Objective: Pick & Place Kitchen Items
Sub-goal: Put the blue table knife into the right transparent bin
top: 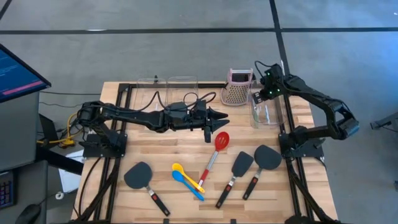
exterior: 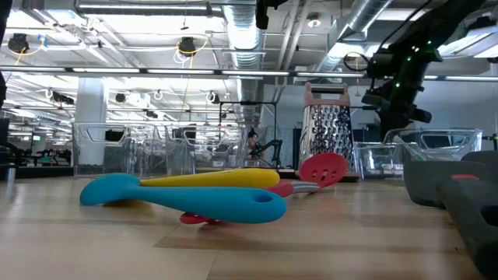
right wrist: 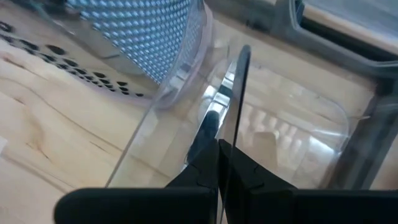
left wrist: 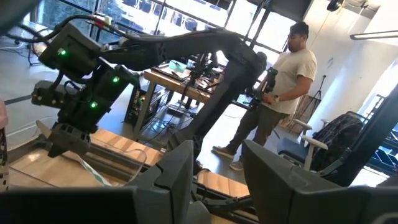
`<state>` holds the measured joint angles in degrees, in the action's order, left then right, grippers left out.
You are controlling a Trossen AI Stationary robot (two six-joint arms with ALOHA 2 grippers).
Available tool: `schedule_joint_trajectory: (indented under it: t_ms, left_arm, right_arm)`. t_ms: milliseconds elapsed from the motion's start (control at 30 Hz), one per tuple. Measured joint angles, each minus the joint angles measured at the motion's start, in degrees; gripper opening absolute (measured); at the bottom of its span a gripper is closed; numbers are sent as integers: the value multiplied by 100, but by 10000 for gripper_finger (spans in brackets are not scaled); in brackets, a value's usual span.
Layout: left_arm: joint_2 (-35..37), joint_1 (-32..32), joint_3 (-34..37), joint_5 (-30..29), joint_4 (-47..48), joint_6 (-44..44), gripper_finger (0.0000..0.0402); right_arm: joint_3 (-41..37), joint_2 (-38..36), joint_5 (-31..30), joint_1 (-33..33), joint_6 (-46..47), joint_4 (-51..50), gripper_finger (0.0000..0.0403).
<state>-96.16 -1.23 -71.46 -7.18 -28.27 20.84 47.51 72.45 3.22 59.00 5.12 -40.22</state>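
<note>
From above, the left claw (top: 217, 116) hangs parted and empty over the red spoon (top: 214, 154); spatulas (top: 239, 169) lie loose on the desk (top: 155, 149). The right wrist view shows the right claw (right wrist: 227, 146) pinched onto a thin utensil, holding it over the clear bin.

grater (top: 237, 91) behind spoons (top: 186, 178) | spatulas (top: 251, 164) right — tongs maybe in bin (top: 267, 111)
</note>
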Motion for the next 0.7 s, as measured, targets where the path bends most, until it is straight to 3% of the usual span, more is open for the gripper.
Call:
schedule_joint_trajectory:
  t_ms: [700]
  left_arm:
    - [0,2,0,-1,22,0,129]
  right_arm:
    - [4,947,-28,4,243,67,0]
